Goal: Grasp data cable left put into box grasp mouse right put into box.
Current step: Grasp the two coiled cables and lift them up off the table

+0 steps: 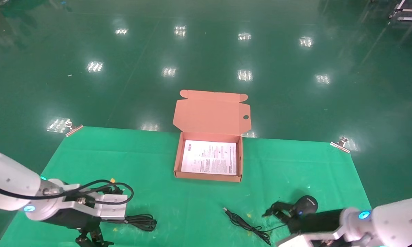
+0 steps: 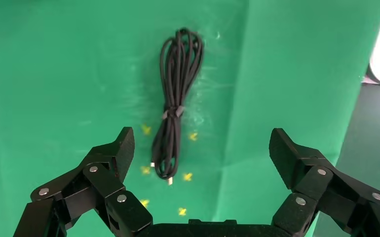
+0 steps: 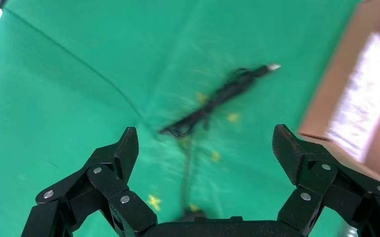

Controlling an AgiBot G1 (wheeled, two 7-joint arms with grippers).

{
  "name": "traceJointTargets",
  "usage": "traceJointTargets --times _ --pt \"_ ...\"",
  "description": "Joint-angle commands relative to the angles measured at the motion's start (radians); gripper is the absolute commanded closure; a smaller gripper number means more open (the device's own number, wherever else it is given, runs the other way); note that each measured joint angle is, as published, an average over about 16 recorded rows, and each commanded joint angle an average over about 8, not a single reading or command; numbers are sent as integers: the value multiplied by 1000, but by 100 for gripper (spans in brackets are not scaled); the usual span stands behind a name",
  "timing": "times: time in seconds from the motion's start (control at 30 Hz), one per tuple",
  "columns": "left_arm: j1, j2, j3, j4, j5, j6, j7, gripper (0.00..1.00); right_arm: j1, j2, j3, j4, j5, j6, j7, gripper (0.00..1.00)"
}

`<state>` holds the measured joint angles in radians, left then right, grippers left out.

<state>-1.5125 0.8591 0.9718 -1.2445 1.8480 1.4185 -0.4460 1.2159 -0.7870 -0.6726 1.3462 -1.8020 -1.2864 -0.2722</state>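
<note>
**Hovering over both targets, nothing gripped**

Looking at the near left corner of the green mat (image 1: 89, 154), you find the left gripper (image 2: 200, 150) spread wide above the data cable (image 2: 175, 106), whose bundle lies flat on the cloth. Near the front right corner, your right gripper (image 3: 205, 148) is likewise released, poised over the mouse's cord (image 3: 217, 96), which trails loosely toward the mat's middle. Farther back, at the centre of the far edge, the box (image 1: 178, 161) sits with its lid raised, holding only a white printed sheet.
</note>
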Motion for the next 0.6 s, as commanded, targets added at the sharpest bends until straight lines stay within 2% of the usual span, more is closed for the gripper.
traceJointTargets --times 0.03,0.3,0.6 --pt "12 11 8 15 32 -26 -17 0 -15 -15 -12 -2 -32 19 27 0" --pt "44 61 8 157 36 -98 12 0 -30 -76 -38 -39 -124 54 136 0" --pt "69 107 -17 351 -26 -161 86 0 -32 -152 -39 -162 -159 102 236 0"
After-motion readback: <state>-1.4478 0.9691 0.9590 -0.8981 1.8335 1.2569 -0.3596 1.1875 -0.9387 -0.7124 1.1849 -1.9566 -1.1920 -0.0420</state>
